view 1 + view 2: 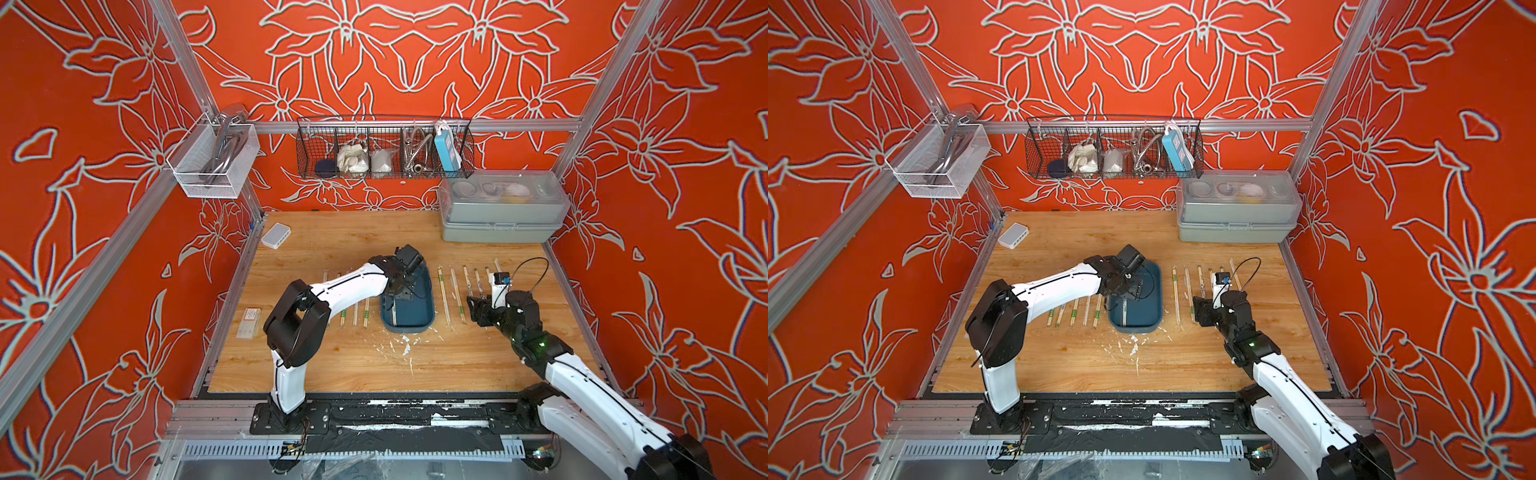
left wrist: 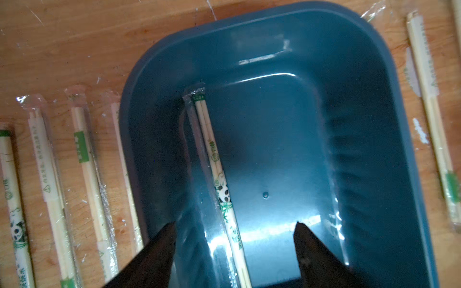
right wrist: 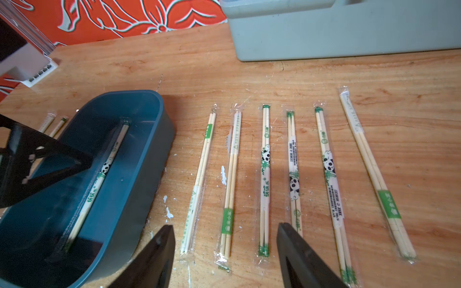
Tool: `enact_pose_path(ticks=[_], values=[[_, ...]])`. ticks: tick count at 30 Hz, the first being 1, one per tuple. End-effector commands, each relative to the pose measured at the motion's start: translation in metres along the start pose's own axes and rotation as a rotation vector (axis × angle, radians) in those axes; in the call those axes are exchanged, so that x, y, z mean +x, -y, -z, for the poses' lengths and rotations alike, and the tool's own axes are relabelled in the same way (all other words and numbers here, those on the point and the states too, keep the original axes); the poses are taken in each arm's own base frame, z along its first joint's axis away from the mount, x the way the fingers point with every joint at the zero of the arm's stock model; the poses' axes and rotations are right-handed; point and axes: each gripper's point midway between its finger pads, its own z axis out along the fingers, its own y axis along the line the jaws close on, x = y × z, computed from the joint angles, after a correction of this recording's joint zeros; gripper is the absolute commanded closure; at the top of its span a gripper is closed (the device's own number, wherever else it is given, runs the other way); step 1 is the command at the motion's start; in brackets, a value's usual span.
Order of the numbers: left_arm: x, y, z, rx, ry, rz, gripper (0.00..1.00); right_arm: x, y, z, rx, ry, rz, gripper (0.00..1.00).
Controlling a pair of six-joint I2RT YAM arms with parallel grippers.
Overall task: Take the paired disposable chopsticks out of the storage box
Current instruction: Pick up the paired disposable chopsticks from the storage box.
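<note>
Top views: left arm covers the far-left of the tray (image 1: 419, 318). The left pincer (image 1: 401, 293) is buried under its wrist, so the jaws are unreadable here. One chopstick pair (image 1: 393, 316) lies in the tray along its left wall, far half hidden. Left row (image 1: 355, 316) on the worktop (image 1: 332, 365) is half under the forearm. Right pincer (image 1: 473, 305) sits over the right row (image 1: 444, 295). Near worktop is open.

Left wrist: left pincer (image 2: 234, 224) open, tips either side of the chopstick pair (image 2: 217, 169), not touching it. The pair's end is cut by the frame.

Right wrist: right pincer (image 3: 224, 225) open, empty, above six separate pairs, the rightmost tilted. Grey case (image 3: 324, 30) is cropped at the far edge.
</note>
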Motion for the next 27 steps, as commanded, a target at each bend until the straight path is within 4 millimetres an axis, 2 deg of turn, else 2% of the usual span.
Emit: enact_pose_path(ticks=[1, 14, 20, 27], values=[[0.003, -0.007, -0.007, -0.030, -0.024, 0.012, 0.25, -0.013, 0.001, 0.002, 0.023, 0.027, -0.018, 0.31], [0.012, -0.004, -0.027, -0.034, -0.062, 0.024, 0.28, -0.011, 0.008, 0.000, 0.063, 0.016, -0.026, 0.31], [0.011, 0.002, -0.030, -0.002, -0.061, 0.032, 0.39, -0.010, 0.010, -0.002, 0.077, 0.008, -0.027, 0.31], [0.012, 0.004, -0.028, 0.015, -0.061, 0.034, 0.43, -0.010, 0.010, -0.001, 0.082, 0.006, -0.026, 0.31]])
